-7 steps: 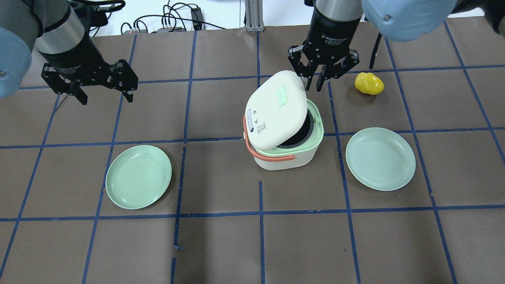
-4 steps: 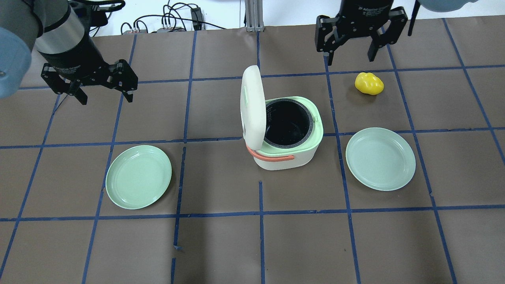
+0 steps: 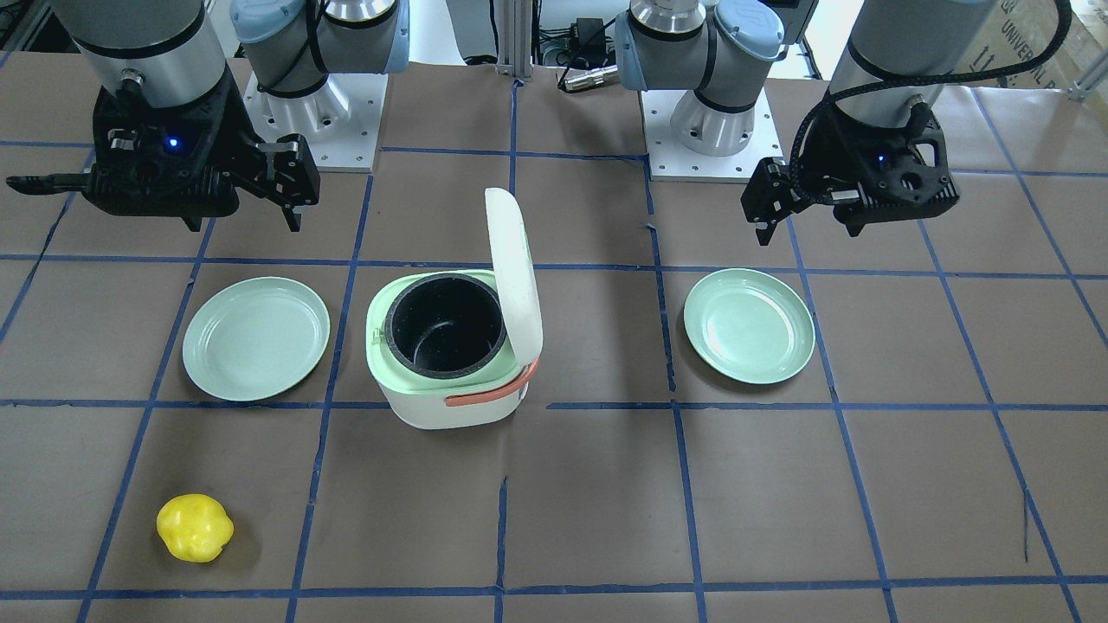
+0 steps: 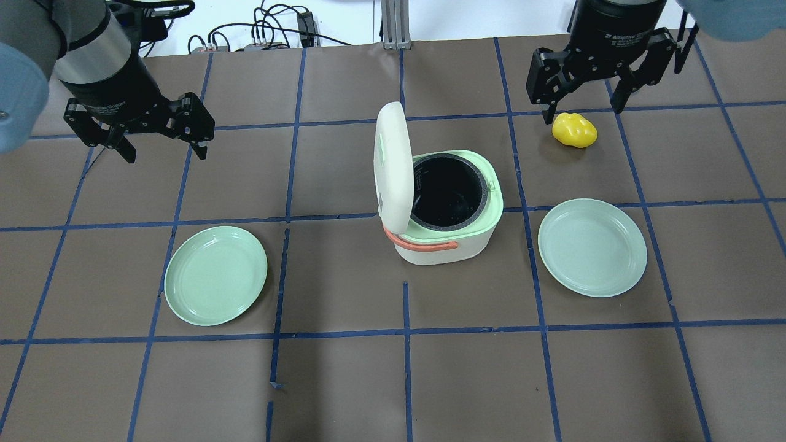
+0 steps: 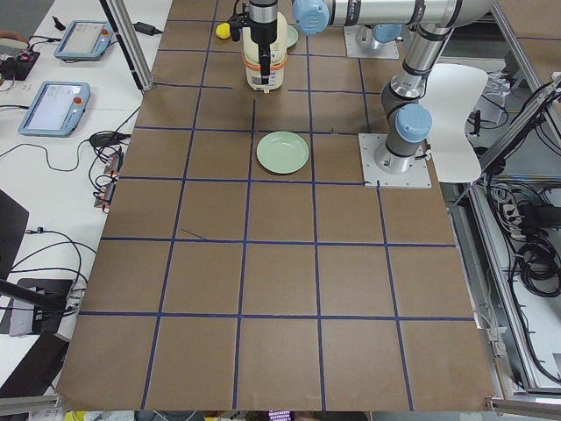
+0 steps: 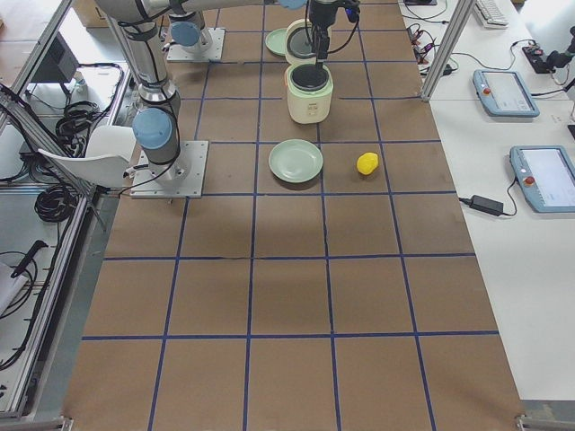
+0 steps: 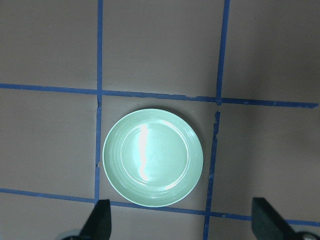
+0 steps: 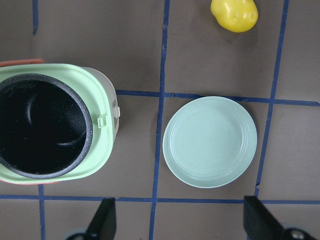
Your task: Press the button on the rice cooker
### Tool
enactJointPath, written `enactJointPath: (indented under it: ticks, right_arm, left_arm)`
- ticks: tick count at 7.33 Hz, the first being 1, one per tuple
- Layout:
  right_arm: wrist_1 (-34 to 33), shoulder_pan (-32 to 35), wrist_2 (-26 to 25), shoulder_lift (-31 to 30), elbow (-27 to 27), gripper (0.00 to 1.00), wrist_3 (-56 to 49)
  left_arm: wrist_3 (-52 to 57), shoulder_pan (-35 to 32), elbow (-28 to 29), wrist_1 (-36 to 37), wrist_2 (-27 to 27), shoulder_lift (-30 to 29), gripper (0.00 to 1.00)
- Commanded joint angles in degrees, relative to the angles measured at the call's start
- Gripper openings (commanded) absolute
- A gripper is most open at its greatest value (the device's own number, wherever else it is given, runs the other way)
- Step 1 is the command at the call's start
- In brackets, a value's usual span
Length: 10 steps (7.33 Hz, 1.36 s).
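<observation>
Two claws, both spread wide and gripping nothing. Up top the right claw is hovering high over the right plate's area, nearer the robot than the yellow toy. The cooker is sitting mid-bench, well apart from that claw, off to the claw's left. Over on the other side the left claw is hanging well apart from the cooker, beyond the left plate. Neither claw is touching anything.

The cooker is standing between the two plates, with the right plate near its right side. Its lid is standing near upright on the cooker's left edge, leaving the pot exposed. A small tab is sticking out of the green rim on the side facing the right plate.

Shapes and materials:
- The cooker body is a smooth cream plastic rounded square with a pale green top rim.
- The lid is cream, the same rounded square, with a small pale green rectangle on it.
- The pot is round, dark and speckled inside.
- An orange handle is lying folded down against the body.
- The plates are round, pale green and glossy, with shallow ringed rims.
- The yellow toy is lumpy and shiny.
- The bench is wearing a matte brown sheet gridded with blue tape.
- Both claws are black, with two fingers each.
</observation>
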Motion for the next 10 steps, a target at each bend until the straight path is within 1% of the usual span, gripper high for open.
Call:
enactJointPath:
  ticks: [1,2,3,7,9,10]
  right_arm:
    - [-0.1,-0.6,2.6,-0.5,1.5,0.90,-1.7]
    - [0.1,-2.3,3.8,-0.5,1.5,0.91,-3.1]
    - [0.1,-4.2,6.0,-0.5,1.5,0.91,-3.3]
    - [0.0,-4.3,6.1,-0.6,1.7,0.94,-3.7]
    - [0.0,-4.3,6.1,-0.6,1.8,0.99,-3.6]
    - [0.0,-4.3,6.1,-0.6,1.8,1.00,-3.6]
  left_arm:
    - [0.0,0.0,0.0,0.0,-0.1,0.0,1.00]
    - [0.0,0.0,0.0,0.0,-0.1,0.0,1.00]
    - [0.0,0.0,0.0,0.0,-0.1,0.0,1.00]
    - [0.0,0.0,0.0,0.0,0.0,0.0,1.00]
    - [0.0,0.0,0.0,0.0,0.0,0.0,1.00]
    - [0.0,0.0,0.0,0.0,0.0,0.0,1.00]
